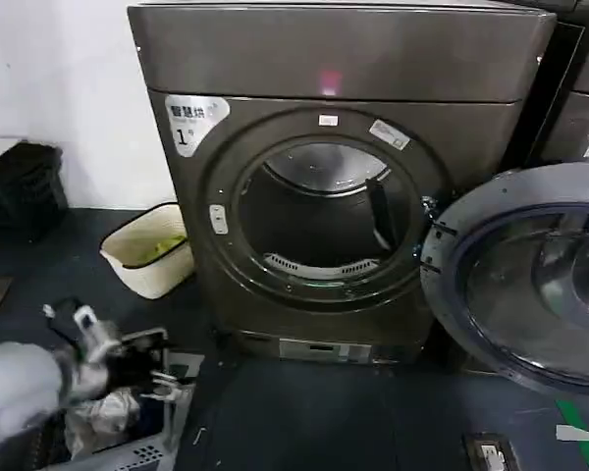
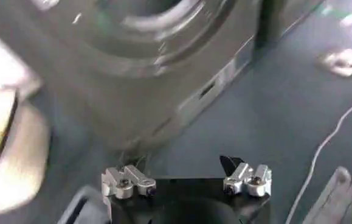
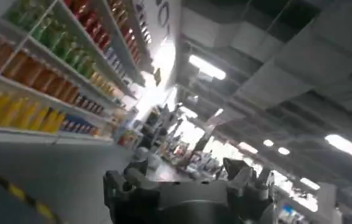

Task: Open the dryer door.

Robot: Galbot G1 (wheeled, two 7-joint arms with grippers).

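- At the far left of the head view, a black pile point(image 1: 20, 191) lies on the dark floor point(image 1: 304, 412) against the white wall point(image 1: 64, 78).
- The left hand point(image 1: 162, 381) hangs low at the lower left, above a grey basket point(image 1: 128, 446) holding crumpled cloth; in the left wrist view the left hand's point(image 2: 186, 181) two metal fingertips point(image 2: 129, 181) stand well apart, released, with nothing between them, pointing toward the dryer's lower front.
- A cream tub point(image 1: 149, 253) with something green inside sits on the floor just beside the dryer's left lower corner.
- The dryer point(image 1: 334, 59), bronze-grey and boxy, stands in the middle, with a white corner sticker point(image 1: 194, 120) marked "1" and a small pink light point(image 1: 329, 78) on its top panel.
- Its round opening is uncovered, showing the metal drum point(image 1: 324, 211) inside.
- The dryer door point(image 1: 530, 280) is swung fully open to the right of the opening, hinged at the dryer's right edge, its grey inner ring and domed glass facing out.
- A second machine point(image 1: 584, 93) stands partly visible behind the door at the upper right.
- The right hand point(image 3: 188, 198) points up toward a ceiling point(image 3: 273, 67) with strip lights and store shelves point(image 3: 48, 67); whether it is released or clenched I cannot tell.
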